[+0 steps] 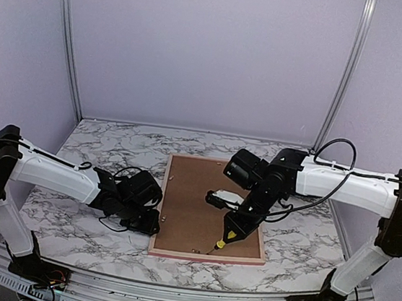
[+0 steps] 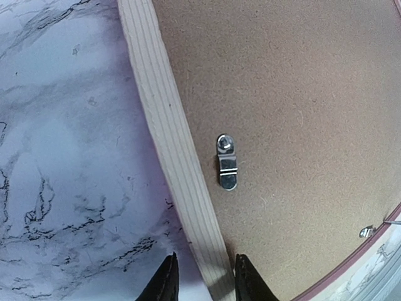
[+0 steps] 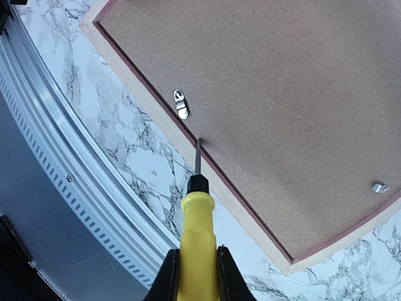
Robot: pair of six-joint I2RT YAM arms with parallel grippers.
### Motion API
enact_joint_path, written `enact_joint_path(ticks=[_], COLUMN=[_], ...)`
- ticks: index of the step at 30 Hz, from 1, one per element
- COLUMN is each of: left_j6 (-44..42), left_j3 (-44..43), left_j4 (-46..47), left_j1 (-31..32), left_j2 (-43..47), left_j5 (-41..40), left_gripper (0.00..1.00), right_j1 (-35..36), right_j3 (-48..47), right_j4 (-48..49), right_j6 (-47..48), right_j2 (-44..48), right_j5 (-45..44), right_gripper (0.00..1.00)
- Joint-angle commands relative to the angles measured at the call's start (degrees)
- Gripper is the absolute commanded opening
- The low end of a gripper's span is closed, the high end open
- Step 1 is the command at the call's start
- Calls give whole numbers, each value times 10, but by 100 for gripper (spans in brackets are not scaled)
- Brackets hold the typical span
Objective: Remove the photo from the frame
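The frame (image 1: 207, 257) lies face down on the marble table, pale wooden back edge and thin pink rim showing. The brown backing board (image 1: 194, 208) fills it, so the photo is hidden. My left gripper (image 1: 150, 225) is open and straddles the frame's left rail (image 2: 169, 144), one finger on the table side, one over the board (image 2: 301, 94). My right gripper (image 1: 240, 224) is shut on a yellow-handled screwdriver (image 3: 197, 238). Its tip touches the seam between board (image 3: 282, 94) and frame (image 3: 156, 122) near the front edge.
Small metal turn clips hold the board: one by the left rail (image 2: 227, 162), one near the screwdriver tip (image 3: 181, 104), one at a far corner (image 3: 380, 188). The table's metal front rail (image 3: 75, 182) runs close to the frame. Purple walls enclose the table.
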State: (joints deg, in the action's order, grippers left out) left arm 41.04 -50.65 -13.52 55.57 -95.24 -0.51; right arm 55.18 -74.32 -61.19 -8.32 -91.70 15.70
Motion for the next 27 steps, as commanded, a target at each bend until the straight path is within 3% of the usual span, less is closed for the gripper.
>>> enact_joint_path(ticks=[1,6,14,21,27], left_j6=[-1,-4,-11,-21,-29], left_j3=[-4,-8,-40,-69,-82], left_j4=[-38,-37,-37,-38,-39], left_j1=[-3,-3,-12,-40,-75], left_j2=[-9,-1,41,64,56], left_j5=[-26,-27,-39,-36,-17], left_gripper=[30,30,37,39,40], right_j1=[-6,-12,-111,-226,-324], right_j3=[-23,-37,-11,116,267], right_j4=[-19,-12,58,141,314], right_j6=[-10,-21,-102,-168,-207], right_j2=[12,13,81,180,266], right_j5=[-5,-37,-146,-263,-243], right_gripper=[0,0,0,0,0])
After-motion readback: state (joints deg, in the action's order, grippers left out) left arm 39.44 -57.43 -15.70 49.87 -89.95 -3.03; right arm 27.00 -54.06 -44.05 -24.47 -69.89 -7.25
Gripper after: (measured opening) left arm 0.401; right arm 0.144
